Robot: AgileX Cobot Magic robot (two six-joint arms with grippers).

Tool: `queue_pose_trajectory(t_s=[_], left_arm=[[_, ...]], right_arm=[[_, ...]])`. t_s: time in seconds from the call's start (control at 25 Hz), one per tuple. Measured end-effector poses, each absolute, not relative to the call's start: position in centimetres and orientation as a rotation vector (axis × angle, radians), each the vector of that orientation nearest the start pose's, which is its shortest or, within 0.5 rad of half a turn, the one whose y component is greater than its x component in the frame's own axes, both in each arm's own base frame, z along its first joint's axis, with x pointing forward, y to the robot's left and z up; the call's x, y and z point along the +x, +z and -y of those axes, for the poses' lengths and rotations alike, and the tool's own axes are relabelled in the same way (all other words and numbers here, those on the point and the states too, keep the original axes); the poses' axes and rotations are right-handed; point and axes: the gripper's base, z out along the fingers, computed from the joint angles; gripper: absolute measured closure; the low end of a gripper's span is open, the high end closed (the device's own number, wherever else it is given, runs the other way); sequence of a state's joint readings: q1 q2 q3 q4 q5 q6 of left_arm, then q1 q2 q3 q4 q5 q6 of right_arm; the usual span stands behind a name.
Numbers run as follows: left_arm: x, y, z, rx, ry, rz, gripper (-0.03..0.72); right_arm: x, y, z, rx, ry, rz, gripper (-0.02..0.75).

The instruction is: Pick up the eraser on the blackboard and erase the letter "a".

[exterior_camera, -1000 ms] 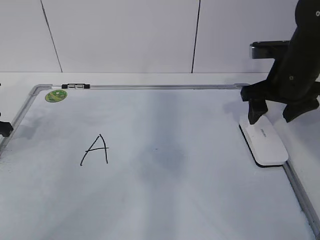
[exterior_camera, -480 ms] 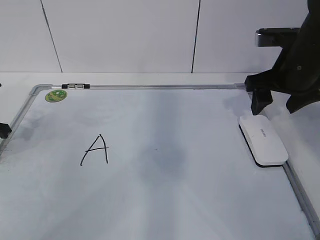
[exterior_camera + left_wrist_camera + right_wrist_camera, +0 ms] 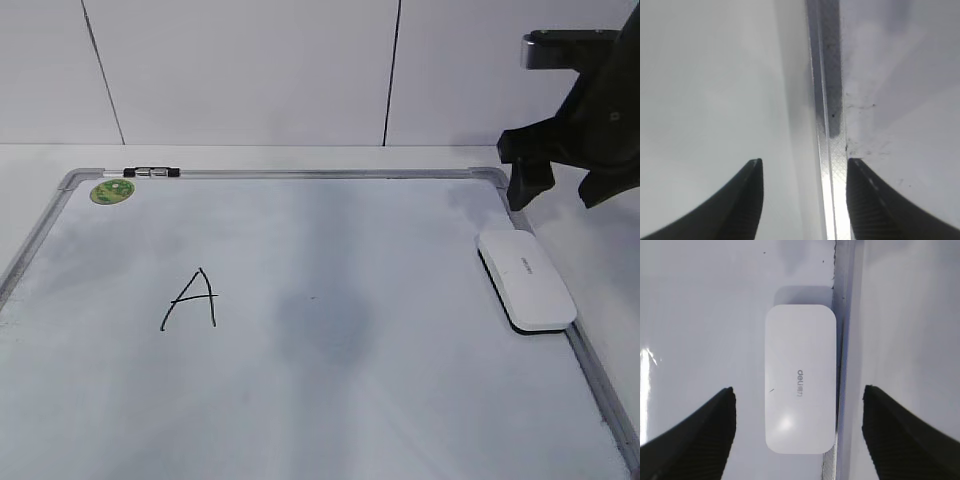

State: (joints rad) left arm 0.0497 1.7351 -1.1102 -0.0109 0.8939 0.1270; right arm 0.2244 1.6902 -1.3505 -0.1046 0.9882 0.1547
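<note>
Against a second ago, my right gripper [image 3: 565, 190] has lifted from just over the eraser [image 3: 527, 279] to well above and behind it, jaws spread wide with nothing between them. The eraser lies where it lay, flat against the right-hand frame of the blackboard [image 3: 300, 174], near that frame's far corner. My left gripper [image 3: 802, 200], which showed at the board's left edge a second ago, has gone from the exterior view. In its own wrist view its jaws stand apart and empty, straddling the board's frame rail. Toward the eraser, mid-board, sits a grey smudge [image 3: 322, 322] and no lowercase letter, so I judge the "a" already wiped and the eraser set back, both arms withdrawing. Only the capital "A" [image 3: 192, 299] remains, well over toward the left frame. Hard to confirm: faint residue in the smudge is too small to read, the right arm is cut off by the picture's edge, and the board's near corners are out of shot.
</note>
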Motion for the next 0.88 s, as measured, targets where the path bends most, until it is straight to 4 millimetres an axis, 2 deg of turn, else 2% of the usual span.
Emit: queue_pose_trajectory(t_s=[0.24,0.44,0.6,0.88], left_arm=[[31.0,24.1,-1.2,0.078,-0.016,-2.848,0.168],[29.2,28.2,-0.9,0.052,-0.048,-2.704,0.143],[26.9,31.7,-0.7,0.053,-0.043,-2.577,0.139],[21.7,37.4,-0.5,0.06,-0.02,-2.349,0.135]], right_arm=[[33.3,29.2,-7.0,-0.178,-0.011,-2.738,0.139],[31.5,32.3,-6.7,-0.183,0.036,-2.652,0.139],[29.2,35.3,-6.5,-0.226,0.076,-2.568,0.14],[24.1,40.6,-5.7,-0.281,0.128,-2.384,0.14]])
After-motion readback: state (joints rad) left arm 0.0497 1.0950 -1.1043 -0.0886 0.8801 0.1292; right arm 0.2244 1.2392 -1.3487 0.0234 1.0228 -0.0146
